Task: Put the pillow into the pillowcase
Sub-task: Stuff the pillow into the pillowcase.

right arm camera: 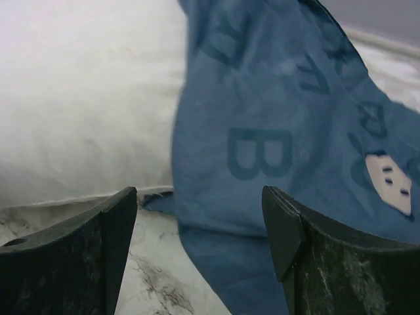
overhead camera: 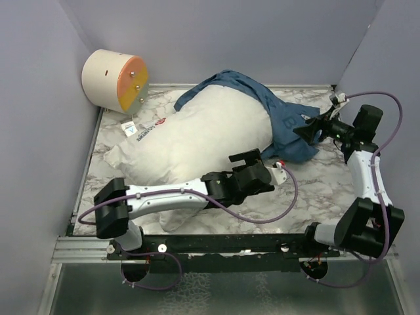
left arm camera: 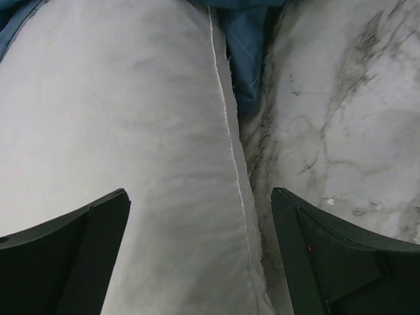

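The plump white pillow (overhead camera: 190, 138) lies across the middle of the marble table, its small printed label near the back left edge. The blue lettered pillowcase (overhead camera: 285, 125) is draped over the pillow's back right end and spreads onto the table to the right. My left gripper (overhead camera: 257, 165) hovers open over the pillow's near right edge; in the left wrist view the pillow's seam (left arm camera: 230, 131) runs between its fingers (left arm camera: 79, 249) and nothing is held. My right gripper (overhead camera: 305, 130) stands open at the pillowcase's right edge, with blue cloth (right arm camera: 275, 131) just ahead of its empty jaws.
A cream cylinder with an orange face (overhead camera: 115, 80) leans in the back left corner. Purple walls close in the table (overhead camera: 328, 184) on three sides. A purple cable (overhead camera: 289, 197) loops over the marble near the left gripper.
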Available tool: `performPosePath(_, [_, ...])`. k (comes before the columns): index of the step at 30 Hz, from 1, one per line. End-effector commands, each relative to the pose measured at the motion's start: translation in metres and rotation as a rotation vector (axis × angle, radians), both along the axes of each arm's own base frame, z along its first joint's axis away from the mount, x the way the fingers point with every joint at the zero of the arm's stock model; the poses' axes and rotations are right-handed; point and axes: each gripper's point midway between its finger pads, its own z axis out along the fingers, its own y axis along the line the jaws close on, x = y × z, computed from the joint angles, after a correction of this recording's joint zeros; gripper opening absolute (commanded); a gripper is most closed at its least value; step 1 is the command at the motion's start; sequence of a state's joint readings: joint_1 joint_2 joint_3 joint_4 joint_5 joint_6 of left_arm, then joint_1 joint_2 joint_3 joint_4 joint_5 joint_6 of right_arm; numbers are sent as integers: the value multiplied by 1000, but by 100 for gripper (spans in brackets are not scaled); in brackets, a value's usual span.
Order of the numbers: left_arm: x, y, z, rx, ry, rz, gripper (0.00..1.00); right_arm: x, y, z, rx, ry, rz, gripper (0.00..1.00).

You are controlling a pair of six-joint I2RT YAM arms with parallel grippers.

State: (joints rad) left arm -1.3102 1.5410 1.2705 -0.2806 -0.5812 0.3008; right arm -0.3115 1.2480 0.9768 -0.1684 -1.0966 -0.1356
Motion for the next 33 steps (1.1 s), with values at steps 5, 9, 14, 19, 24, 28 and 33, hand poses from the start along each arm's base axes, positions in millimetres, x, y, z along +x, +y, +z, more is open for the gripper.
performPosePath(5, [76,18,-19,271,-154,207,95,22,-29,-38,-39,107,-139,75])
performPosePath(9, [94,20,-30,274,-116,202,96,24,-20,-50,-46,139,-103,75])
performPosePath(14, [111,29,-52,298,-60,193,95,29,5,-75,-119,173,-43,73])
performPosePath(19, [119,37,-73,303,16,168,62,41,12,-106,-248,213,-68,72])
performPosePath(24, [118,46,-83,290,79,135,0,53,1,-115,-330,220,-148,27])
performPosePath(28, [109,51,-84,275,99,72,0,54,-1,-90,-331,149,-175,1])
performPosePath(33, [91,62,-76,264,73,-32,0,53,-41,-23,-315,-27,-351,1])
